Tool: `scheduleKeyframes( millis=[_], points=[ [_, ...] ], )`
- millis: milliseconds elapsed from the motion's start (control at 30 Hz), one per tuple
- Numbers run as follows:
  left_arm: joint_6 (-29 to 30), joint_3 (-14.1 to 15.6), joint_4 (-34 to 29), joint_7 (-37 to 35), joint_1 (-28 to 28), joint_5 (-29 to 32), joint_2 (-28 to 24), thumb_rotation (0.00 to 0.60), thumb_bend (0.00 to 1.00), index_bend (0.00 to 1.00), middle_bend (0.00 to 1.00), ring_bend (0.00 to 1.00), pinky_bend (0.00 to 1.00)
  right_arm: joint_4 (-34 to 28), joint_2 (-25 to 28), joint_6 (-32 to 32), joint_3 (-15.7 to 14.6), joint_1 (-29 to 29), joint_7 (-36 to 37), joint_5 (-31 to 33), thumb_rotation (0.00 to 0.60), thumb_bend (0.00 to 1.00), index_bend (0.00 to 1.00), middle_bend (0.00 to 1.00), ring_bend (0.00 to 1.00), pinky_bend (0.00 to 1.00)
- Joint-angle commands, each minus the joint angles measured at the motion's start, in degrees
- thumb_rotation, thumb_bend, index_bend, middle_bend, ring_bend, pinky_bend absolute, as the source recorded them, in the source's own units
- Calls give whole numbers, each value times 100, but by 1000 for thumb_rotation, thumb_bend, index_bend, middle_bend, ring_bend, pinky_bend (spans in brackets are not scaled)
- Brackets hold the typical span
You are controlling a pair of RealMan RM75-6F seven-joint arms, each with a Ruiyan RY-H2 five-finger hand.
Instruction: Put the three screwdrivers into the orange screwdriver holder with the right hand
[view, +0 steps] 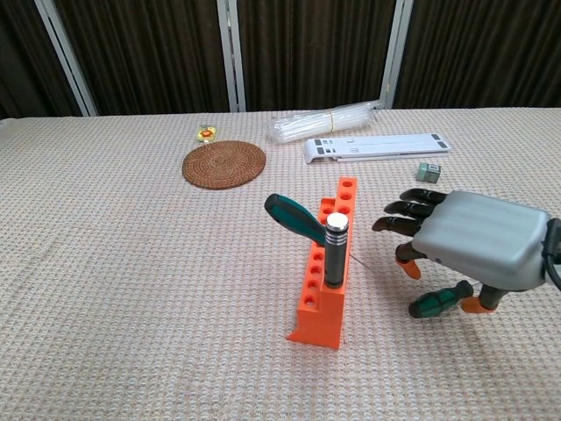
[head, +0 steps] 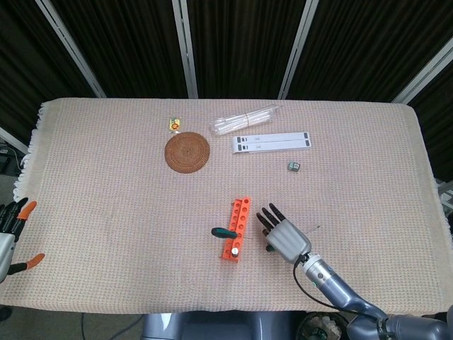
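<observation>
No brand or readable writing can be made out; the small marks on the white strip [view: 377, 146] are too small to read. The orange holder [view: 326, 267] stands near the middle of the table [head: 106, 212]. Two screwdrivers are already in it: one upright with a silver cap [view: 337, 250], one green-handled [view: 296, 217] and tilted. The third screwdriver [view: 440, 300] lies on the cloth, partly hidden under the right hand [view: 469, 241], whose fingers are spread apart. Whether the thumb touches it cannot be told. The left hand [head: 10, 227] is cut off at the edge; it is open and empty.
</observation>
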State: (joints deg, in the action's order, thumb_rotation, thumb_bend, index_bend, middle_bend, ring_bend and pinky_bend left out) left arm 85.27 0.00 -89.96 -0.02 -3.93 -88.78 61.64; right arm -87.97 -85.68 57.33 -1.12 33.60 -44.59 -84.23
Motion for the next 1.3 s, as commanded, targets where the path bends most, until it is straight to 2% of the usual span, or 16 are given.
scheduleKeyframes(
  millis=[33, 600, 1033, 1300],
  points=[
    [6, 1, 15, -17, 10, 13, 0, 600, 80, 0, 0, 0, 0, -91, -26, 35, -36, -39, -219, 40, 600, 83, 449, 66, 0, 0],
    [-52, 19, 110, -106, 3, 41, 36, 600, 83, 0, 0, 0, 0, 30, -260, -148, 5, -6, -382, 421, 600, 84, 510, 86, 0, 0],
    [-41, 15, 99, -106, 6, 49, 26, 600, 81, 0, 0, 0, 0, 18, -298, -143, -43, 4, -296, 433, 600, 84, 562, 125, 0, 0],
    [-31, 19, 89, -108, 7, 36, 25, 600, 83, 0, 0, 0, 0, -122, -224, -60, 32, -39, 71, 500, 600, 204, 602, 152, 0, 0]
  ],
)
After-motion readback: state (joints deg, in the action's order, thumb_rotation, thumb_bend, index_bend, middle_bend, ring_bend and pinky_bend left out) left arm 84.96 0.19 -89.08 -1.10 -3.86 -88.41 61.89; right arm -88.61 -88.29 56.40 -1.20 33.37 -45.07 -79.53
